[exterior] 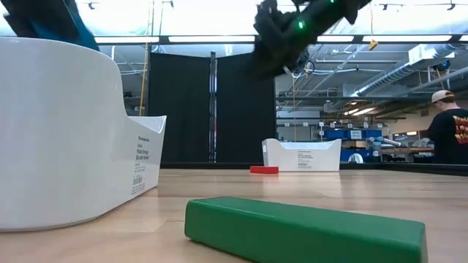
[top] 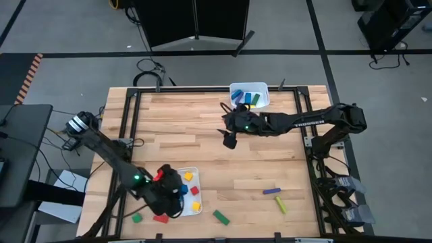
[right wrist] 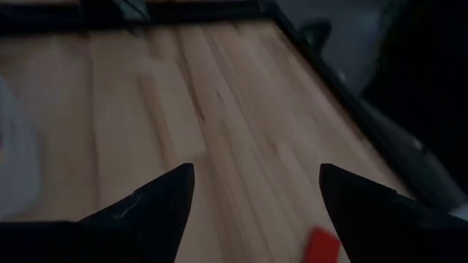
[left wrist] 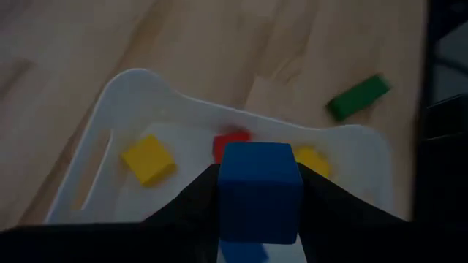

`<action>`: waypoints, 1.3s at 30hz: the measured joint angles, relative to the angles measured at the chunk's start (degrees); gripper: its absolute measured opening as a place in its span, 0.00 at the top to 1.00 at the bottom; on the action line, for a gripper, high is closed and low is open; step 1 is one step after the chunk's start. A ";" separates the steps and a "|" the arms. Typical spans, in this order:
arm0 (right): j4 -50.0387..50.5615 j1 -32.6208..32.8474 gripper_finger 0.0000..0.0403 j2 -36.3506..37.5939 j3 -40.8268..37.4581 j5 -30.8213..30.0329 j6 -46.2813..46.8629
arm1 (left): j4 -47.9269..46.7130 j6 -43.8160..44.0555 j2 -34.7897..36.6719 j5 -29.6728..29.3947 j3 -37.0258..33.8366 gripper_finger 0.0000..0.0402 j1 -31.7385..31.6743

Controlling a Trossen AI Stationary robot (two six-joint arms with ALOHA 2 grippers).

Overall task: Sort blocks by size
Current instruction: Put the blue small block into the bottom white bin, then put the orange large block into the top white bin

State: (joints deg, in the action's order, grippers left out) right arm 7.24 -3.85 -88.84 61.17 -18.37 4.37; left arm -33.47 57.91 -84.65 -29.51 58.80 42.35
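table (top: 202, 135): wooden, framed in black, a white tray at each end.
left gripper (left wrist: 259, 191): closed on a blue cube (left wrist: 259, 186), held over the near tray (top: 196, 209), where yellow and red cubes lie.
right gripper (right wrist: 256, 193): fingers spread wide, nothing held, raised over mid-table.
far tray (top: 261, 88): blue and green bars inside.
loose blocks: green bar (top: 221, 217), purple bar (top: 272, 191), yellow bar (top: 281, 204) on the wood.

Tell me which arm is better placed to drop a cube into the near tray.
Left. Its gripper is shut on a blue cube right above that tray. The right gripper hangs open and empty over mid-table.
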 joint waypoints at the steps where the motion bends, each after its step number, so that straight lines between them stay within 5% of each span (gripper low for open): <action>1: 0.31 -0.41 0.24 -0.02 -1.04 0.02 0.76 | 0.36 -0.66 -0.99 0.02 -0.02 0.66 -0.34; 4: 0.55 -1.69 0.23 -0.14 -4.50 1.45 3.34 | 0.85 -1.03 -3.22 0.00 -0.02 0.62 -0.49; 10: -2.24 -5.22 0.23 -0.13 -12.00 1.51 5.98 | 3.06 -2.44 -2.88 -1.32 -0.02 0.17 -0.24; 13: -7.11 -6.96 0.23 -0.13 -15.92 1.51 6.11 | 4.50 -2.38 -1.19 -4.90 0.12 0.04 0.51; 27: -23.01 -9.47 0.23 -2.24 -24.31 2.64 6.13 | 7.42 -8.48 4.56 -31.51 0.12 0.23 9.87; 39: -28.58 -9.51 0.23 -17.11 -18.72 -1.08 6.64 | 7.43 -9.71 4.56 -36.82 0.12 0.27 10.69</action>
State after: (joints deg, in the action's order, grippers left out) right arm -21.34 -13.37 -105.95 42.45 -19.45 11.01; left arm -26.03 48.21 -80.09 -66.33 58.92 53.04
